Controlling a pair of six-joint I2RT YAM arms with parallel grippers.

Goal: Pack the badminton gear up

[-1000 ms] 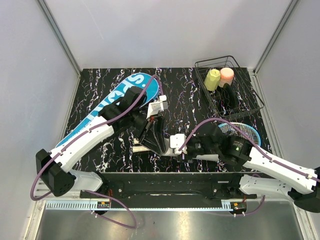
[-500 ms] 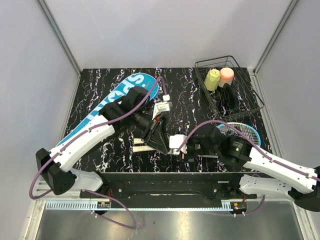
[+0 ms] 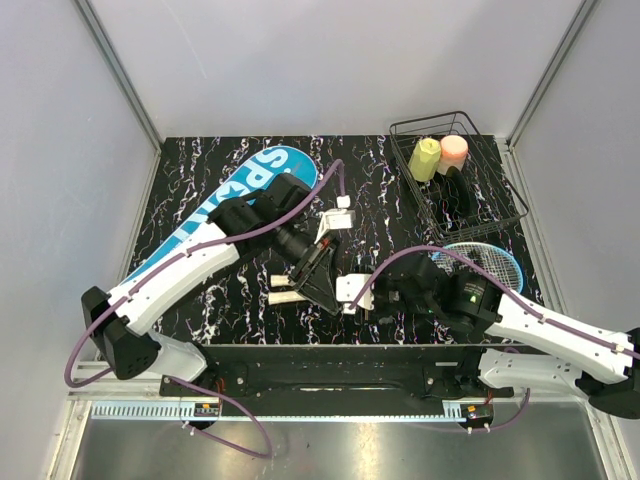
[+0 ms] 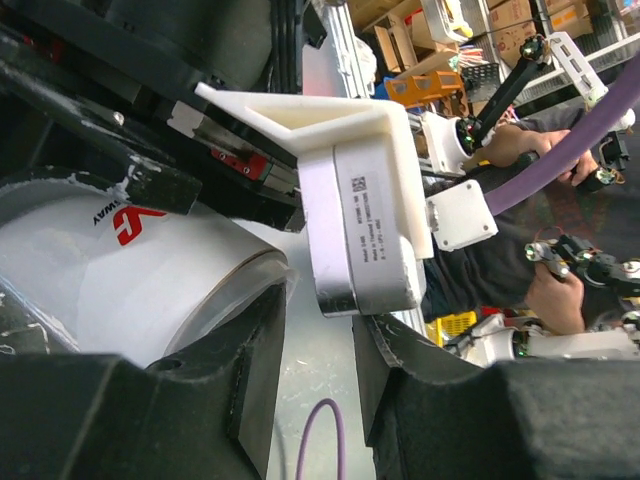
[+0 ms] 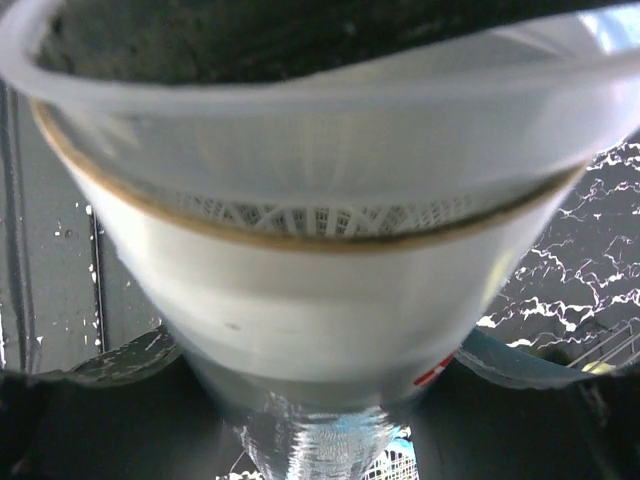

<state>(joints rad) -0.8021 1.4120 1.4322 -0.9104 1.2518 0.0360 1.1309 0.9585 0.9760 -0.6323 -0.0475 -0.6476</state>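
Now "SPORT" shows fuller on the cover (image 3: 240, 190), upper left, since the left arm (image 3: 190, 270) has swung right. The left gripper (image 4: 320, 330) stands parted, empty; the right gripper (image 3: 350, 291) clasps the red-logoed tube (image 5: 300, 270), lower centre.

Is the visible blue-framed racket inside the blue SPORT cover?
No, the blue-framed racket lies at right, far from the blue racket-shaped cover.

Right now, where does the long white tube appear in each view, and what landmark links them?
Top external: white tube lies low centre, between the arms.
Left wrist: left of centre, red logo showing.
Right wrist: fills the frame, very close.
Landmark: black marbled table, also at the right wrist view's right edge; not clear in the left wrist view.
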